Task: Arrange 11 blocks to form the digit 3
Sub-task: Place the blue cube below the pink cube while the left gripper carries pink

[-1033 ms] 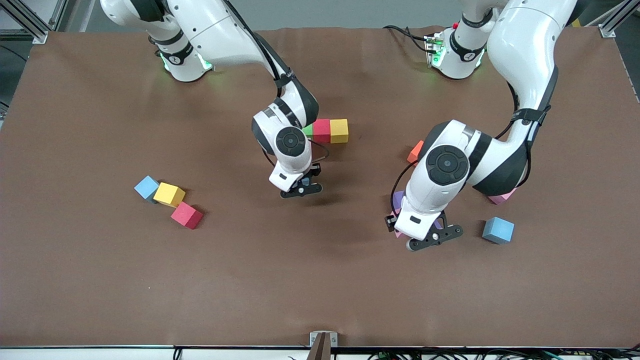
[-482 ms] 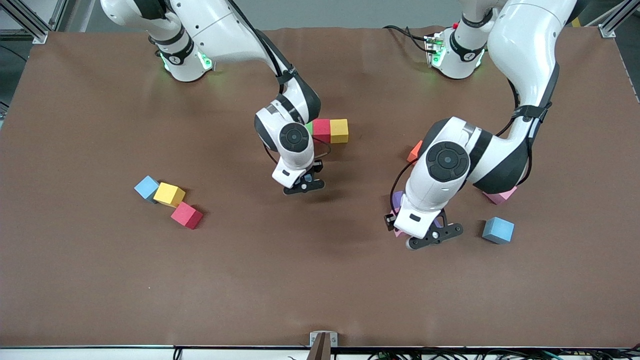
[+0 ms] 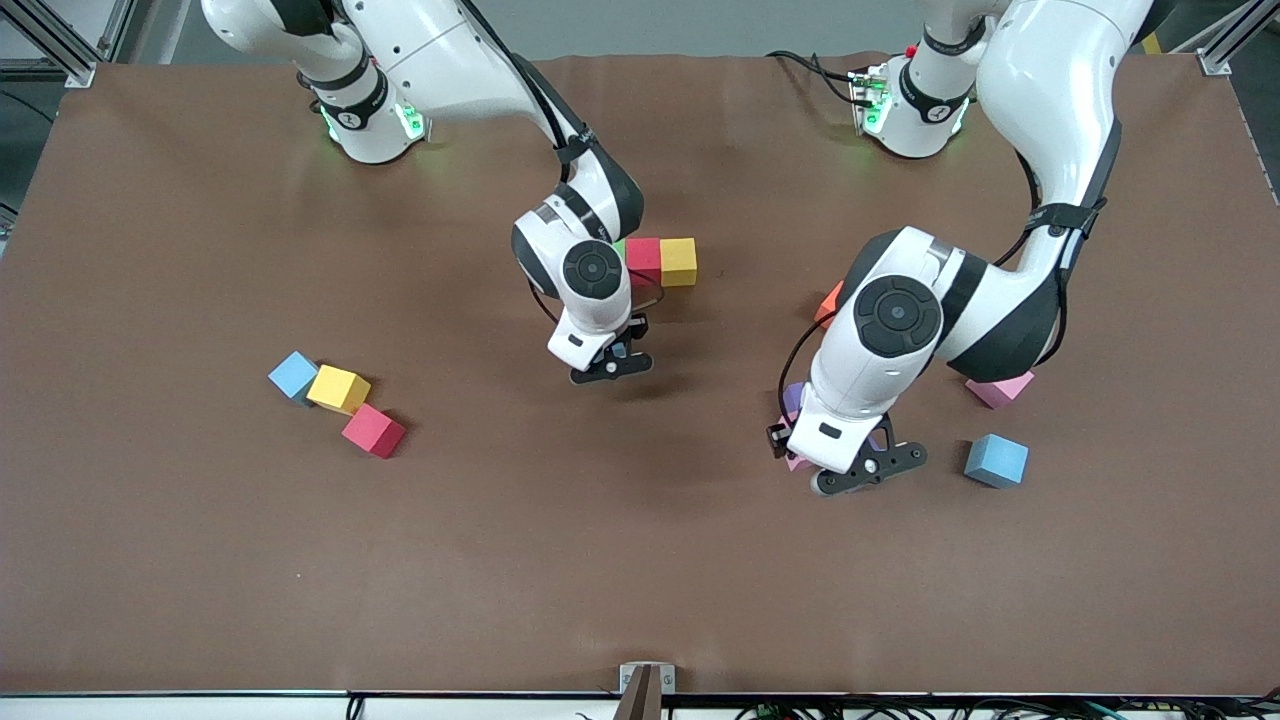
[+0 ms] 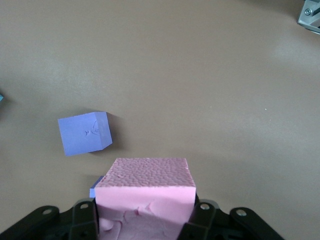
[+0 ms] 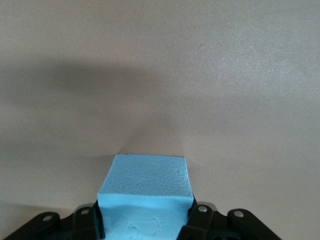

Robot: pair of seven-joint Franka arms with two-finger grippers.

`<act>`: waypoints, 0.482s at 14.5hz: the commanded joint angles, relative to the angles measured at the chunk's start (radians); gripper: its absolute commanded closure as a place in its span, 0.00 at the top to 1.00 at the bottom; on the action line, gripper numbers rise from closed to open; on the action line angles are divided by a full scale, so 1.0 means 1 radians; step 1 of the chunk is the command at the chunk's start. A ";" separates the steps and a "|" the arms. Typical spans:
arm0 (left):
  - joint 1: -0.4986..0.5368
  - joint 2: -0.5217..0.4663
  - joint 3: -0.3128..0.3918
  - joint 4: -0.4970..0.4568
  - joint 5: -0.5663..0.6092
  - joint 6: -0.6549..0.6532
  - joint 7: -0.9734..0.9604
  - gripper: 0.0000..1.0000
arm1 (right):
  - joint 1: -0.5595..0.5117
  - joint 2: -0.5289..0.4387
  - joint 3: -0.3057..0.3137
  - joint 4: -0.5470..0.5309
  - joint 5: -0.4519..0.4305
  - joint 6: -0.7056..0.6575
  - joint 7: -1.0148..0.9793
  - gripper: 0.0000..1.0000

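Both grippers carry foam cubes above the brown table [image 3: 200, 560].

The right gripper [image 5: 145, 220] is clamped on a light blue matte foam cube [image 5: 146, 192], over bare table just nearer the front camera than the row of green cube [image 3: 619, 250], red cube [image 3: 644, 260] and yellow cube [image 3: 678, 261]. The left gripper [image 4: 145, 220] is clamped on a pink foam cube [image 4: 146, 187] over a purple foam cube [image 4: 84, 133]. Another light blue cube [image 3: 996, 460] and pink cube [image 3: 1000, 388] lie nearby; a blue cube [image 3: 293, 374], yellow cube [image 3: 338, 389] and red cube [image 3: 373, 430] sit toward the right arm's end.
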 commanded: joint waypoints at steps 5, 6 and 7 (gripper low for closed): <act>-0.011 -0.022 0.003 -0.014 -0.015 -0.015 -0.001 0.00 | 0.012 -0.026 0.014 -0.058 0.039 -0.005 0.039 0.30; -0.012 -0.021 0.005 -0.014 -0.013 -0.015 -0.001 0.00 | 0.012 -0.026 0.014 -0.058 0.039 -0.007 0.041 0.30; -0.014 -0.021 0.005 -0.014 -0.013 -0.015 -0.001 0.00 | 0.012 -0.026 0.014 -0.058 0.039 -0.014 0.041 0.31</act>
